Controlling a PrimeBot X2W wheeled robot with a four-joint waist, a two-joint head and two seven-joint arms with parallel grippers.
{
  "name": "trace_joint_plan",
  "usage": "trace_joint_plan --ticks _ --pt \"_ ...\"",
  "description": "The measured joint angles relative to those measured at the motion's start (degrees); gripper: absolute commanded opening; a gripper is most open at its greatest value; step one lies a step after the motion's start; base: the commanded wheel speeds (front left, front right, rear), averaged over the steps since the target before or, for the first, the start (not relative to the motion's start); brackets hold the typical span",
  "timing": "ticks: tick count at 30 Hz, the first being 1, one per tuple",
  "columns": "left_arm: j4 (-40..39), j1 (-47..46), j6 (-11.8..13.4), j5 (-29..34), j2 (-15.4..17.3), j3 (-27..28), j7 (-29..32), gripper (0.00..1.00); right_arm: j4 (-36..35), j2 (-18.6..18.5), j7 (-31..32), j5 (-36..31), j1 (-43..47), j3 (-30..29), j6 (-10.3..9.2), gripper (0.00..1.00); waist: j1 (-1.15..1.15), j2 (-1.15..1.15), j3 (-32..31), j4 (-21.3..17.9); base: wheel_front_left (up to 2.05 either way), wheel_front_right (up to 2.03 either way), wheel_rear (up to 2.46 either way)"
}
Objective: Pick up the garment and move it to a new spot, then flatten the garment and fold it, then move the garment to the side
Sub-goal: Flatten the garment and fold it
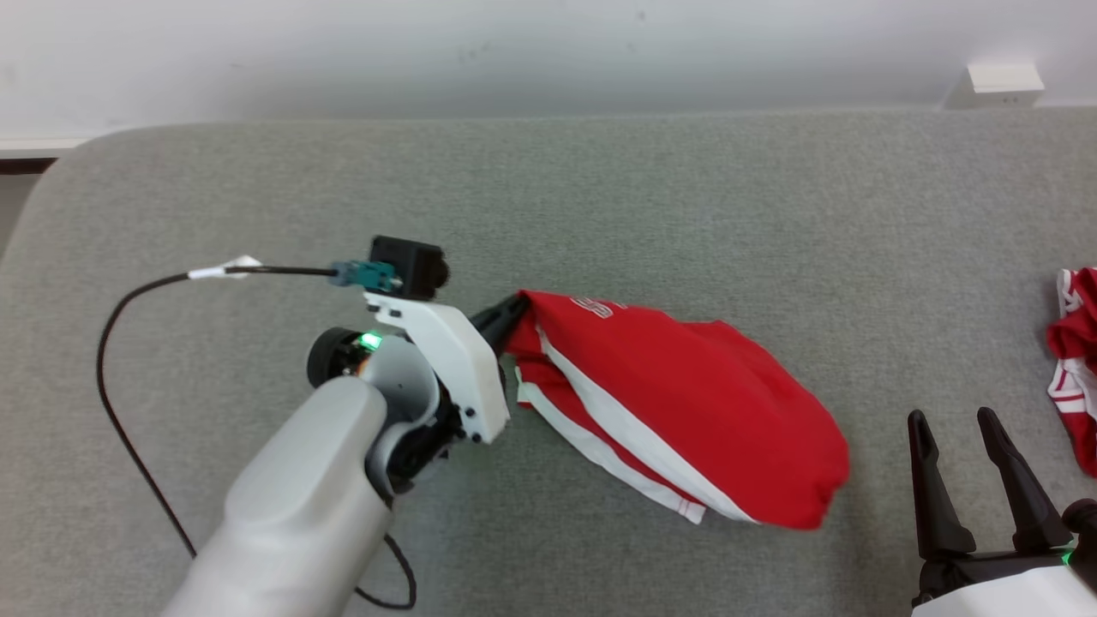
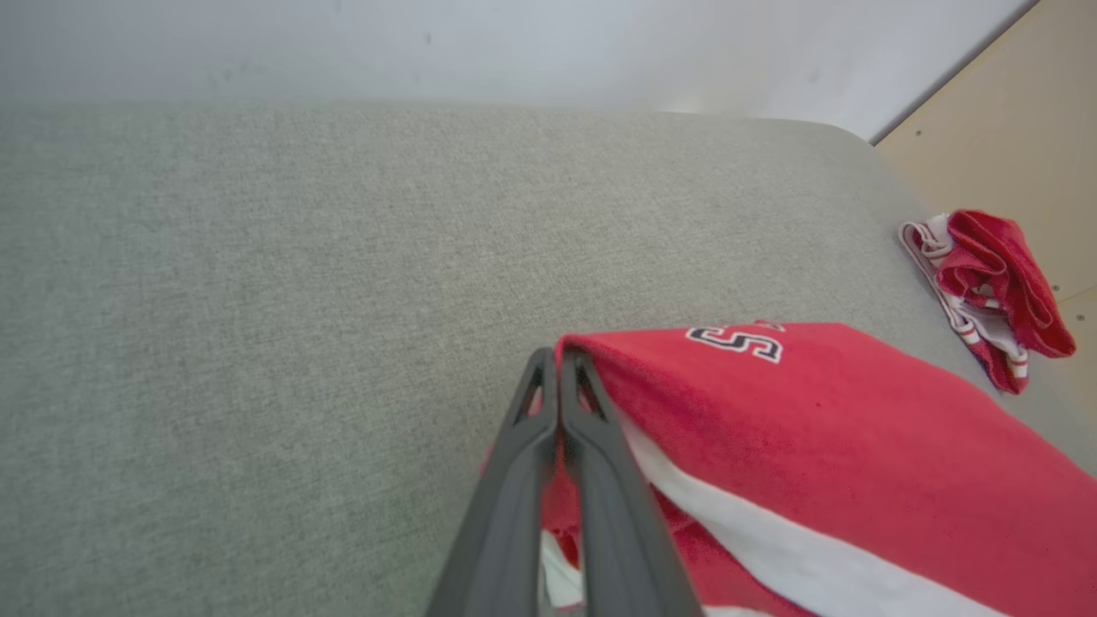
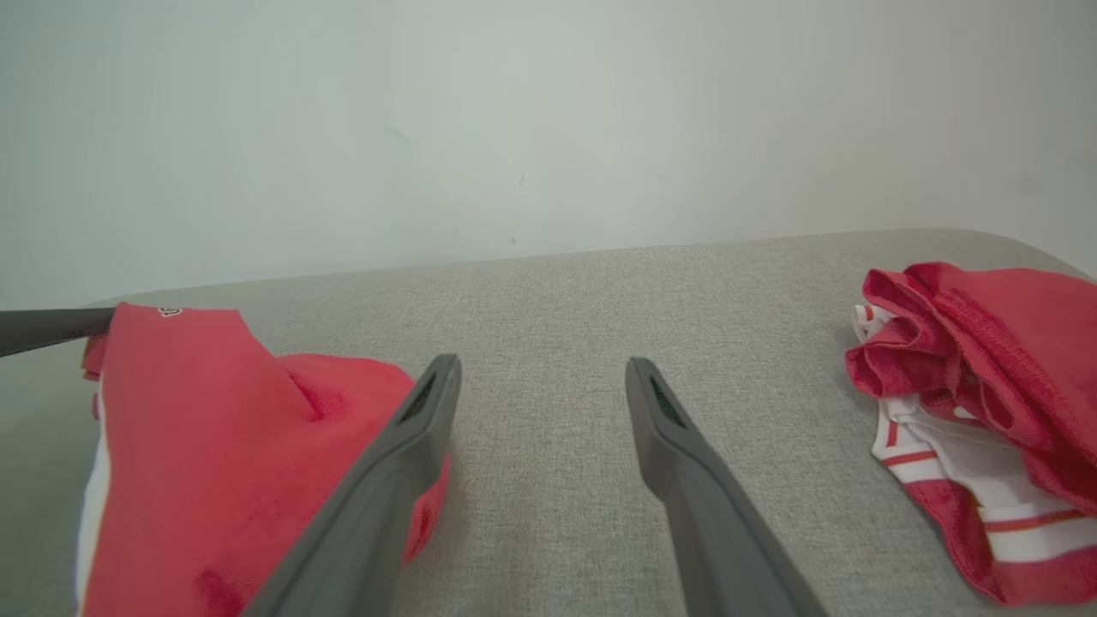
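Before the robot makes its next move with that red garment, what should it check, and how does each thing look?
1. Left gripper shut on the red garment: ok, pinching one corner.
2. How deep the cloth sits in that grip: cannot tell.
3. Right gripper open and holding nothing: ok.
4. Garment flat: not ok, bunched and doubled over.
5. Second red garment lying apart: ok, at the far right.
6. Black cable off the cloth: ok.

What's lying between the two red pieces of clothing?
Nothing but bare grey padding, with the open right gripper pointing into that gap; the right wrist view shows it plainly.
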Motion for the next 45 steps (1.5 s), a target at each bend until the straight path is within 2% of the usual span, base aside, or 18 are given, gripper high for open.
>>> trace_joint_plan --ticks 4,5,6,11,15,17,19,22,26,30,33,36,45 --pt "9.49 -3.37 -1.58 -1.54 -1.41 0.68 -2.68 0.00 0.26 0.00 -0.01 0.21 -0.19 0.60 0.00 1.00 0.00 0.00 0.84 -1.30 0.00 0.00 0.00" --pt "11.20 -4.05 -1.97 -1.38 -1.48 0.34 -3.78 0.25 0.37 0.01 -0.02 0.24 -0.32 0.69 0.00 1.00 0.00 0.00 1.03 -1.52 0.00 0.00 0.00" --pt "12.82 -4.63 -2.14 -1.30 -1.65 0.19 -4.76 1.00 0.42 -0.02 -0.08 0.24 -0.39 0.74 0.00 1.00 0.00 0.00 1.20 -1.67 0.00 0.00 0.00" --pt "17.17 -5.84 -2.99 -0.55 -2.70 -0.88 -12.96 1.00 0.42 -0.01 -0.46 0.09 -0.85 1.32 0.00 1.00 0.00 0.00 1.41 -1.17 0.00 0.00 0.00" --pt "17.77 -5.37 -2.94 2.33 -1.62 -1.71 -22.21 1.00 -0.44 0.00 -0.43 -0.81 -1.08 2.30 0.00 1.00 0.00 0.00 0.98 -0.38 0.00 0.00 0.00" --pt "17.42 -3.78 -2.10 2.85 -0.77 -1.40 -25.79 1.00 -1.12 0.01 -0.32 -1.25 -1.06 2.58 0.00 1.00 0.00 0.00 0.66 0.06 0.00 0.00 0.00" --pt "15.63 -1.37 -0.14 4.41 0.14 -0.53 -27.63 1.00 -1.80 0.00 -0.04 -1.67 -1.00 2.72 0.00 1.00 0.00 0.00 0.33 0.66 0.00 0.00 0.00" --pt "8.67 2.44 4.81 7.79 2.67 2.07 -28.27 1.00 -2.85 0.01 0.29 -2.27 -0.63 2.69 0.00 1.00 0.00 0.00 -0.18 1.68 0.00 0.00 0.00" --pt "-8.09 11.24 11.43 13.93 5.89 9.62 -28.55 1.00 -3.98 -0.01 1.03 -3.05 0.00 2.30 0.00 1.00 0.00 0.00 -0.89 3.03 0.00 0.00 0.00" --pt "-19.51 21.30 15.37 18.44 8.42 15.35 -28.54 1.00 -4.77 0.01 1.55 -3.35 0.16 2.02 0.00 1.00 0.00 0.00 -1.87 3.97 0.00 0.00 0.00" --pt "-25.44 26.92 17.09 20.18 9.71 18.42 -28.54 1.00 -5.19 0.00 2.04 -3.59 0.27 1.79 0.00 1.00 0.00 0.00 -2.53 4.50 0.00 0.00 0.00" --pt "-29.40 31.37 17.74 21.05 10.65 19.76 -28.54 1.00 -5.45 0.00 2.33 -3.80 0.81 1.37 0.00 1.00 0.00 0.00 -3.18 5.04 0.00 0.00 0.00" --pt "-35.51 38.43 18.38 21.86 11.73 18.91 -27.72 1.00 -5.58 -0.01 3.78 -4.09 3.19 0.93 0.00 1.00 -0.01 0.00 -5.72 5.58 0.00 0.00 0.00"
